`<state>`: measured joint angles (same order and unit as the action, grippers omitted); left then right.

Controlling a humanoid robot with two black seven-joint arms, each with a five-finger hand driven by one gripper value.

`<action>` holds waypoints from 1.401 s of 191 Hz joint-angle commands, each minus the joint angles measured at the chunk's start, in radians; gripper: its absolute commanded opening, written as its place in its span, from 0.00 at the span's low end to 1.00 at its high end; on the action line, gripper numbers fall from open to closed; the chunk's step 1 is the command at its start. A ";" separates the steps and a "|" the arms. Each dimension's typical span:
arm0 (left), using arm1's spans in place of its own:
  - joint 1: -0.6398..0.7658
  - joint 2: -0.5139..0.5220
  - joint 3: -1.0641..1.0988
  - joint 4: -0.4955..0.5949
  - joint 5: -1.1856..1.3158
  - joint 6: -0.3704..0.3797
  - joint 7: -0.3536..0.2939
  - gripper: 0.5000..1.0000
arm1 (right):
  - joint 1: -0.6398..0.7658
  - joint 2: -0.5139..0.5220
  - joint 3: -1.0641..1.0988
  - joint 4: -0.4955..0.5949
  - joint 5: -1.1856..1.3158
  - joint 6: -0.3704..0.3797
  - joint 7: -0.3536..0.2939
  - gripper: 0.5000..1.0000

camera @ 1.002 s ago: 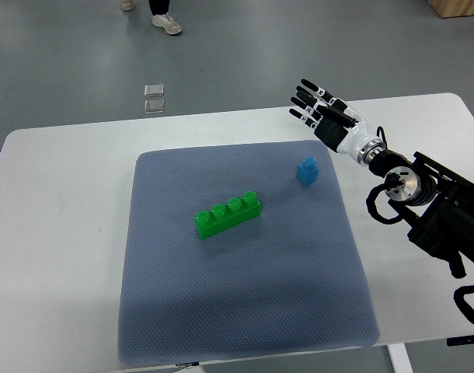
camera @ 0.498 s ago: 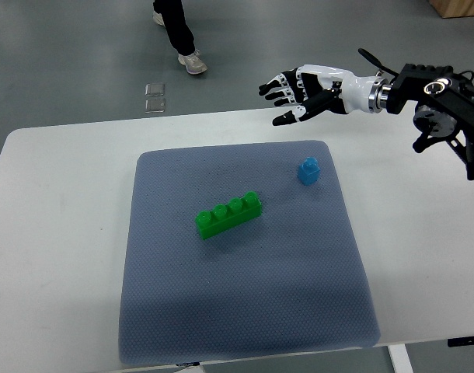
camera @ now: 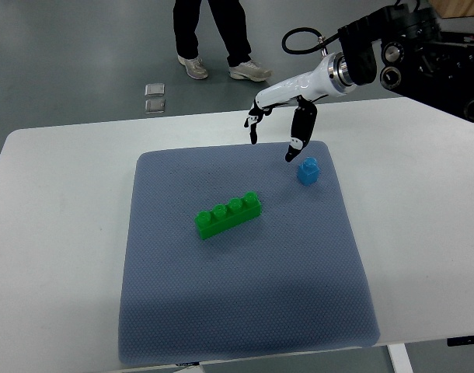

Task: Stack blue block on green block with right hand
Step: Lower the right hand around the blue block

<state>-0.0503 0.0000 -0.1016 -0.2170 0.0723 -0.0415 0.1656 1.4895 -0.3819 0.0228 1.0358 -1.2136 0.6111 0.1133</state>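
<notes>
Above and to the left of the blue block (camera: 308, 170), the right hand (camera: 280, 116) is held spread and empty; fingers should be lowered squarely around it before closing.

Right hand (camera: 280, 116) hangs spread-fingered above and to the left of blue block (camera: 308, 170), apart from green block (camera: 228, 214).

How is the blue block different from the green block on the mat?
The blue block is short with a single stud; the green block is long with four studs in a row. The blue block sits toward the mat's far right corner, the green block near its middle. Both rest untouched.
</notes>
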 commanded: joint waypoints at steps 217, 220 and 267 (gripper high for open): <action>0.000 0.000 0.000 -0.004 0.000 0.000 0.000 1.00 | -0.218 0.172 0.009 -0.307 -0.184 -0.074 -0.164 0.84; 0.000 0.000 0.000 -0.004 0.000 0.000 0.000 1.00 | -0.219 0.172 0.011 -0.310 -0.184 -0.076 -0.165 0.84; 0.000 0.000 0.000 -0.002 0.000 0.000 0.000 1.00 | -0.252 0.187 0.011 -0.335 -0.184 -0.128 -0.172 0.84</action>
<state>-0.0502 0.0000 -0.1013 -0.2205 0.0720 -0.0415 0.1657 1.2517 -0.1979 0.0337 0.7113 -1.3975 0.4993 -0.0548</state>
